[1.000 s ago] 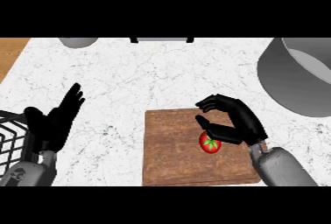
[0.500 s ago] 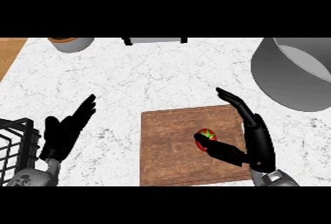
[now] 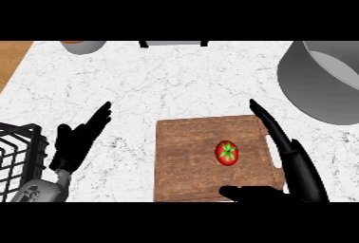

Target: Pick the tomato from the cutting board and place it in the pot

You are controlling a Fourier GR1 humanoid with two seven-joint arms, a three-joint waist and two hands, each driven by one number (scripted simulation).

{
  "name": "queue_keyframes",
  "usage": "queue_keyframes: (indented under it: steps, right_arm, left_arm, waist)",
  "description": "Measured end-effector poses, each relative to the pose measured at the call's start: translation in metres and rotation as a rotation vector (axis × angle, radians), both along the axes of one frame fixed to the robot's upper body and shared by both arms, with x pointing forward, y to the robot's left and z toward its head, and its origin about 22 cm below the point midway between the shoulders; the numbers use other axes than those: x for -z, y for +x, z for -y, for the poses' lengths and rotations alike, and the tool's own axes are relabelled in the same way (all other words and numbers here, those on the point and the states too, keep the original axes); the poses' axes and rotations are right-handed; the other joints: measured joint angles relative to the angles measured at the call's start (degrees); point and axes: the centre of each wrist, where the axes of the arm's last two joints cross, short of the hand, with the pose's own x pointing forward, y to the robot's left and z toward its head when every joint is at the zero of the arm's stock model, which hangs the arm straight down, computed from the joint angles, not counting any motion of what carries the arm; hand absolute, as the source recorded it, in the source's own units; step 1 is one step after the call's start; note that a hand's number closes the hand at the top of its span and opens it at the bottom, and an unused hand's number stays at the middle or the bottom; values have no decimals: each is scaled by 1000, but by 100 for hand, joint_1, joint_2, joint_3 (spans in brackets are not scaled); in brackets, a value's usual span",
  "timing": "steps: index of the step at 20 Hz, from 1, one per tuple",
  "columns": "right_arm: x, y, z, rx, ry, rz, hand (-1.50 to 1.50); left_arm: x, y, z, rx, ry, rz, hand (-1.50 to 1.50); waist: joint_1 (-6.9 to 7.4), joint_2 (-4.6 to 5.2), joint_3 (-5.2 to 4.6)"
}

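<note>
A red tomato (image 3: pixel 226 153) with a green stem lies on the brown wooden cutting board (image 3: pixel 186 156), right of its middle. My right hand (image 3: pixel 298 163) is open along the board's right edge, fingers straight and pointing away, thumb stretched across the board's near edge below the tomato. It does not touch the tomato. The grey pot (image 3: pixel 324 80) stands at the upper right, cut off by the view's edge. My left hand (image 3: pixel 77 140) rests open at the left, fingers up, over the white marble counter.
A black wire basket (image 3: pixel 17 156) sits at the lower left beside my left forearm. A round grey container (image 3: pixel 82 46) and a dark-legged object (image 3: pixel 172 43) show at the counter's far edge. A wooden surface (image 3: pixel 13 57) borders the counter's upper left.
My right hand has uncurled and drawn back to the right and nearer, off the tomato. The tomato now shows whole on the board. The left hand stays open at the left.
</note>
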Motion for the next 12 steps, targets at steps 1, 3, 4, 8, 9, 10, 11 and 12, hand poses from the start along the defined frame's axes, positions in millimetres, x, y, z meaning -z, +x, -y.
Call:
queue_keyframes:
  steps: [1,3,4,8,9,10,11,12]
  right_arm:
    - [-9,0,2,1,-4,-34,-150]
    - [-23,1,4,7,-1,-99,-150]
    - [-24,2,2,11,1,-135,-150]
    - [-27,14,-4,2,-28,-286,-150]
    - [-24,17,-6,-11,-47,-327,-150]
    - [-20,19,-7,-30,-73,-367,-150]
    - [-16,21,-8,-48,-104,-403,-150]
    - [-12,21,-7,-63,-132,-436,-150]
  left_arm:
    - [0,0,1,1,6,2,0]
    - [0,2,3,9,5,9,0]
    - [0,2,4,12,7,9,0]
    - [1,3,9,31,5,19,0]
    - [1,4,10,31,3,18,0]
    - [0,4,11,29,5,14,0]
    - [0,5,11,34,8,15,0]
    - [1,5,11,37,7,14,0]
  waist:
    - [12,3,3]
    - [41,11,8]
    - [60,15,5]
    - [136,31,26]
    - [151,35,27]
    - [167,40,26]
    - [175,44,24]
    - [172,43,31]
